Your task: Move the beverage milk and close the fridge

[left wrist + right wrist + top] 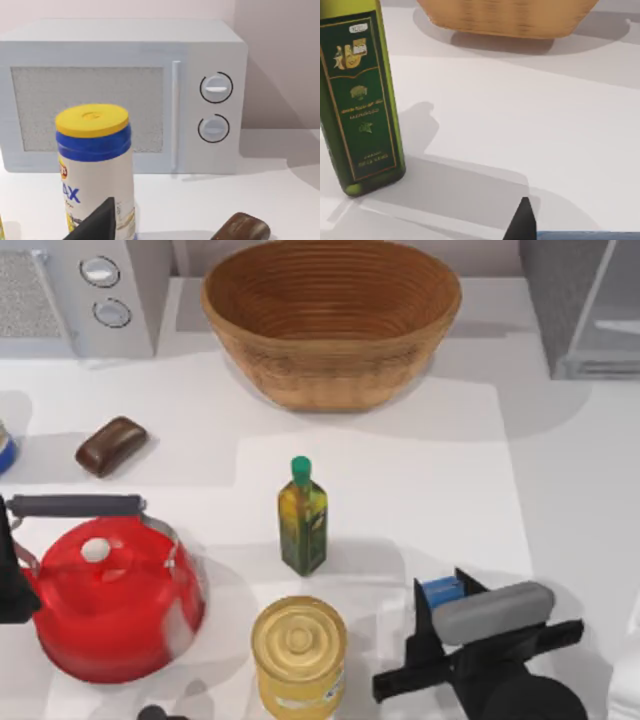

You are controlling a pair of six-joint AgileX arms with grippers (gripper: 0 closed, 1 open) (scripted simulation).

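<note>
Early stage: the right gripper (432, 612) is down over the beverage milk (441, 590), low on the table's right side near the yellow tin can (299, 652) and the oil bottle (303, 517); its fingers flank the blue top, but I cannot tell whether they have closed on it. The carton isn't moved yet, and the fridge (585, 310) at the far right corner looks open, so both steps remain. Left arm parked at the left edge by the red kettle (112, 598).

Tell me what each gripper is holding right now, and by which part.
The right gripper, at the table's front right, stands around the beverage milk near its blue top; whether the fingers are clamped cannot be told. The left gripper, parked at the left edge, holds nothing visible.
</note>
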